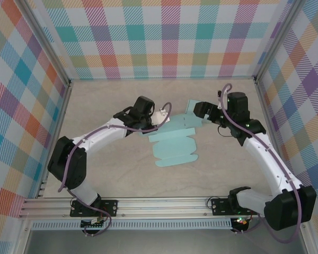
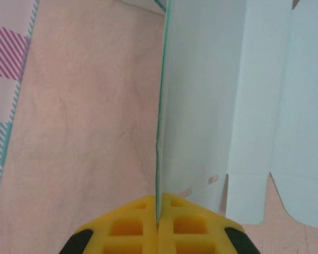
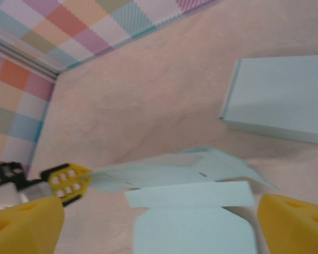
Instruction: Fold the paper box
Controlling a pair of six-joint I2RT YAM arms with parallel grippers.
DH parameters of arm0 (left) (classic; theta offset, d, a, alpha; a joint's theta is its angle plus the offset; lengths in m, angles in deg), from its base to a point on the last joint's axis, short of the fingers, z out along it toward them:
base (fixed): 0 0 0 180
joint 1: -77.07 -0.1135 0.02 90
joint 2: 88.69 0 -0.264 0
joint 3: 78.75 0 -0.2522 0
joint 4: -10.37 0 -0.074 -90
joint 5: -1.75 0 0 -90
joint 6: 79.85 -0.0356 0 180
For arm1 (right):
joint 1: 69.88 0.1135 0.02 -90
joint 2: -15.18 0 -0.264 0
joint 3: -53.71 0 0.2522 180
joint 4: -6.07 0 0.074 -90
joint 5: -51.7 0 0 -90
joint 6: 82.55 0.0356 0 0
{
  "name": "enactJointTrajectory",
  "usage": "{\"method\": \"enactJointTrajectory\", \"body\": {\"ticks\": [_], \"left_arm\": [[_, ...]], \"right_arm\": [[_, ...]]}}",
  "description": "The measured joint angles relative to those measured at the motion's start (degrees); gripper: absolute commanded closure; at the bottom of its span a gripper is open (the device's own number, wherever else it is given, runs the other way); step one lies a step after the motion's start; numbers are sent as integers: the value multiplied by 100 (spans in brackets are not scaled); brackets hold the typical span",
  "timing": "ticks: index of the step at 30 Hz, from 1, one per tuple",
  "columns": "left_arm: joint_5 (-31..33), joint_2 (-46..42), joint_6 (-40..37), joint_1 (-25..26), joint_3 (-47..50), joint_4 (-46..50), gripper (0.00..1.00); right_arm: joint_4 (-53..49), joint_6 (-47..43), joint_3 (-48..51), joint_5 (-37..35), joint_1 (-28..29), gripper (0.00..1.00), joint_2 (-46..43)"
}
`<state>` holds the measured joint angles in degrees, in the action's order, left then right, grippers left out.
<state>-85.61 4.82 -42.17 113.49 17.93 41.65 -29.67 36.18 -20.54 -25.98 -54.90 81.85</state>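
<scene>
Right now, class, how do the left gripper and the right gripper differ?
The left gripper is shut, the right gripper open. The left gripper pinches a raised flap of the paper box; the right gripper holds nothing. Both have yellow fingers.

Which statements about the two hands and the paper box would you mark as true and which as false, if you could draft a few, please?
1. The left hand is shut on a flap of the pale blue paper box. True.
2. The right hand grips the box. False: its fingers stand wide apart and hold nothing.
3. The box is fully folded. False: most of it lies flat on the beige table.
4. The gripped flap is raised off the table. True.
</scene>
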Motion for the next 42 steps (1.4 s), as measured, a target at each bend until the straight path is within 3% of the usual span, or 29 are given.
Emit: {"method": "enactJointTrajectory", "body": {"ticks": [4,10,22,34,35,37,40,42], "left_arm": [[295,-127,-70,188,267,-323,100],[732,-136,-190,466,363,-605,100],[1069,-136,-256,623,498,-979,100],[1495,-365,-404,855,1156,-1600,100],[1580,-398,-444,896,1259,-1711,100],[1700,-446,-483,962,1425,-1908,100],[1740,-516,-525,1014,1556,-2070,100],[1694,-577,-544,1038,1558,-2070,100]], "right_arm": [[7,192,-487,472,4,27,708],[-2,260,-601,778,72,28,1510],[0,424,-592,745,420,35,1904],[337,890,-212,638,601,80,1917],[363,922,-201,638,608,79,1917],[411,955,-144,636,612,66,1897],[398,944,46,551,612,55,1746],[356,922,190,461,612,54,1534]]}}
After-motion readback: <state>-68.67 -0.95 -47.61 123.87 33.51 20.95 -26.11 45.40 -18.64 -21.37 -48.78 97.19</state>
